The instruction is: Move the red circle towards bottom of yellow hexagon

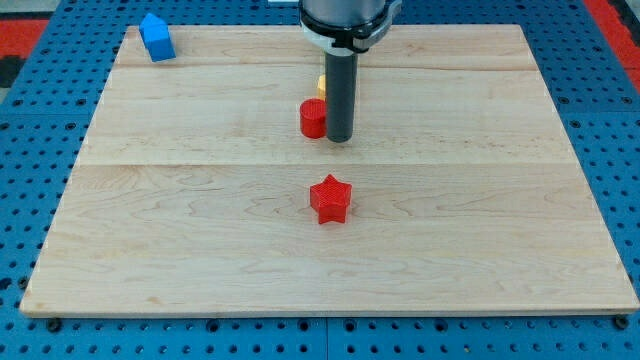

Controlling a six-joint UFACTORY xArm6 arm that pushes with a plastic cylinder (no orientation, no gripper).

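The red circle stands in the upper middle of the wooden board. My tip is right beside it, touching its right side. The yellow hexagon shows only as a small sliver just above the red circle; the rod hides most of it. The red circle sits directly below that sliver, close to it. The second yellow block and the green blocks seen earlier are hidden behind the arm.
A red star lies alone near the board's middle, below the red circle. A blue triangle and a blue cube stand together at the top left corner.
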